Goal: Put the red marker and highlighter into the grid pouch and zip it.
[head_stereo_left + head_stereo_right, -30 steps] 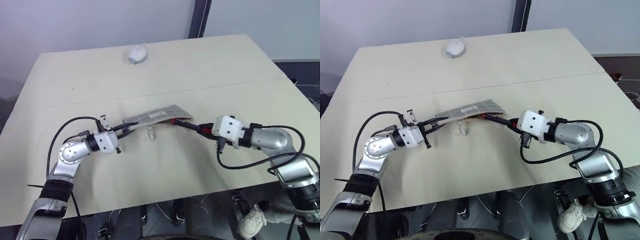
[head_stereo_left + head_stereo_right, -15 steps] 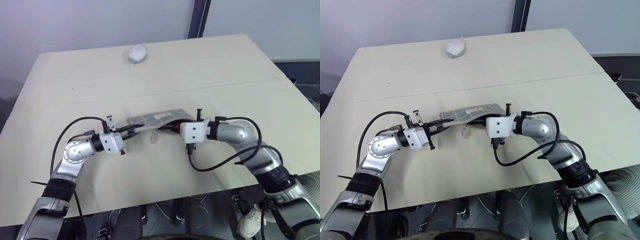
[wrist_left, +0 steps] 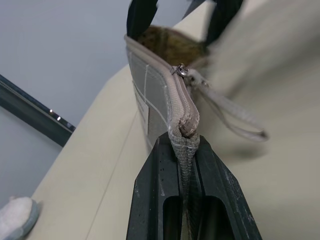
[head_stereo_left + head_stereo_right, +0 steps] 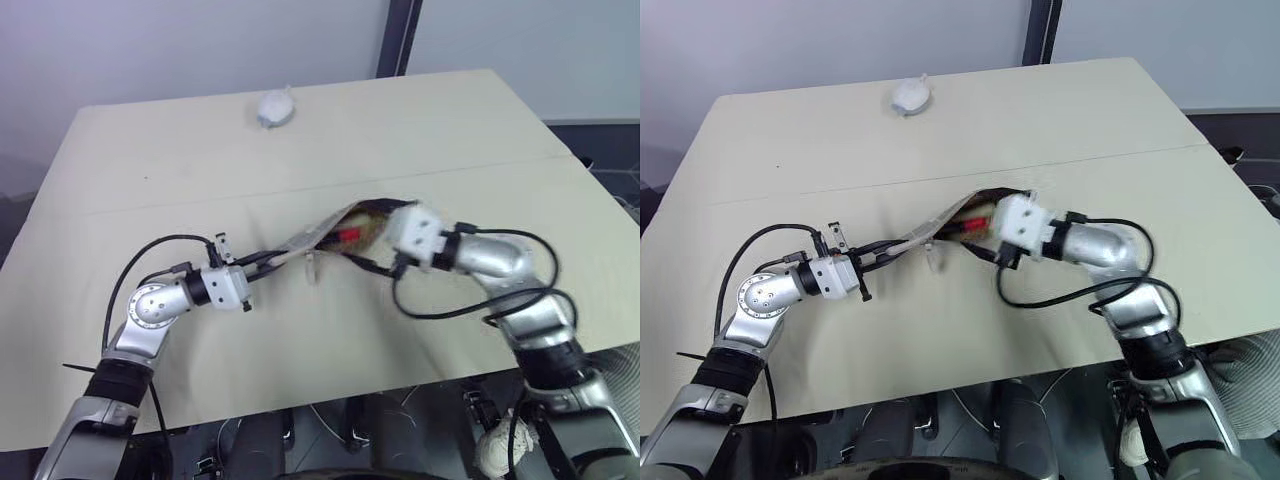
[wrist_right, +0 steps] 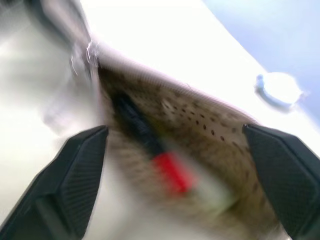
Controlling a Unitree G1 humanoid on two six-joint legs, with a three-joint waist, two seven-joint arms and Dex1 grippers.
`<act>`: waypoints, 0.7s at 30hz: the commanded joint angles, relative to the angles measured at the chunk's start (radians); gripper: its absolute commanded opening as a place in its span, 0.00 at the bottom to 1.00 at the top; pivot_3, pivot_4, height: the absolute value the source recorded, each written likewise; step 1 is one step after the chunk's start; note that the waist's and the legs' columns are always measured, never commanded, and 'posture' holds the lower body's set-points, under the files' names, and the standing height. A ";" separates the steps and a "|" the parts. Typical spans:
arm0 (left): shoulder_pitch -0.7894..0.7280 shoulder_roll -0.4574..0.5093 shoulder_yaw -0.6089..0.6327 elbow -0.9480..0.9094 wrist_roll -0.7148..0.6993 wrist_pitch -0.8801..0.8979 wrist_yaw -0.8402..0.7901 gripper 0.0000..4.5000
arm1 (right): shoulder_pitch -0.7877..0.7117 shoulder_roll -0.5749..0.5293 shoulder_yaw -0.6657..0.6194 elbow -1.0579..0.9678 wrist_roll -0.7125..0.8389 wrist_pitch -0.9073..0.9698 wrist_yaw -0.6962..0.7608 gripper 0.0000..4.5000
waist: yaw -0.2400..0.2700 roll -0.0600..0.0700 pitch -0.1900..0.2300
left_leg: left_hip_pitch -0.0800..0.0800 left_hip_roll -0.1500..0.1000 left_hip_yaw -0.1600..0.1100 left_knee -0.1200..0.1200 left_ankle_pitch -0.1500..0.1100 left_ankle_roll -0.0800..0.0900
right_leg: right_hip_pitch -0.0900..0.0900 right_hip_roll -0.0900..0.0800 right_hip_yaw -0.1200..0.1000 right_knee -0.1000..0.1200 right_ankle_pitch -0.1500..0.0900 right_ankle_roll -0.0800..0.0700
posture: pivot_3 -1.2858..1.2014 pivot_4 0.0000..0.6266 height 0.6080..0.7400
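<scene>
Red marker (image 5: pixel 150 150) lay inside the gaping grid pouch (image 4: pixel 318 232) mid-table; a pale shape beside it was possibly the highlighter, though too blurred to be sure; zipping was not yet done. Left gripper (image 3: pixel 182 165) pinched the pouch's zipper end, right gripper (image 5: pixel 175 165) stood wide at the mouth. Table (image 4: pixel 450 130) offered open room all round, only a small white object (image 4: pixel 273 108) near the far edge.
</scene>
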 commanded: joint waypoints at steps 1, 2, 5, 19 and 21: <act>-0.018 -0.008 0.009 -0.013 0.002 0.009 0.020 0.00 | 0.037 -0.007 -0.141 -0.170 0.361 0.273 -0.002 0.99 | -0.002 0.000 0.000 | 0.000 0.000 -0.001 0.000 0.000 0.000 | 0.000 0.000 0.000 0.000 0.000 0.000 | 0.52 0.24 1.00; -0.023 -0.010 0.008 -0.009 0.005 0.013 0.022 0.00 | 0.045 -0.009 -0.160 -0.191 0.424 0.330 -0.016 0.99 | -0.002 0.000 0.000 | 0.001 0.000 -0.002 0.000 0.000 0.000 | 0.000 0.000 0.000 0.000 0.000 0.000 | 0.52 0.24 1.00; -0.056 -0.036 -0.005 0.012 0.024 0.011 0.035 0.00 | 0.163 -0.035 -0.126 -0.226 0.518 0.473 -0.021 0.99 | -0.001 -0.001 -0.001 | 0.002 0.001 -0.002 0.002 -0.002 -0.002 | 0.001 0.000 0.000 0.002 0.000 0.000 | 0.52 0.24 1.00; -0.194 -0.113 -0.059 0.099 0.101 -0.007 0.056 0.00 | 0.061 0.296 0.010 0.108 0.280 0.372 -0.313 0.99 | -0.016 -0.002 0.000 | 0.005 0.002 -0.002 0.002 -0.002 -0.002 | 0.006 0.001 -0.001 -0.002 0.001 -0.001 | 0.52 0.24 1.00; -0.200 -0.122 -0.060 0.100 0.112 -0.006 0.066 0.00 | 0.043 0.326 -0.002 0.117 0.301 0.377 -0.315 0.99 | -0.009 -0.002 -0.001 | 0.005 0.000 -0.002 0.001 -0.002 -0.002 | 0.006 0.000 -0.001 -0.001 0.001 -0.001 | 0.52 0.24 1.00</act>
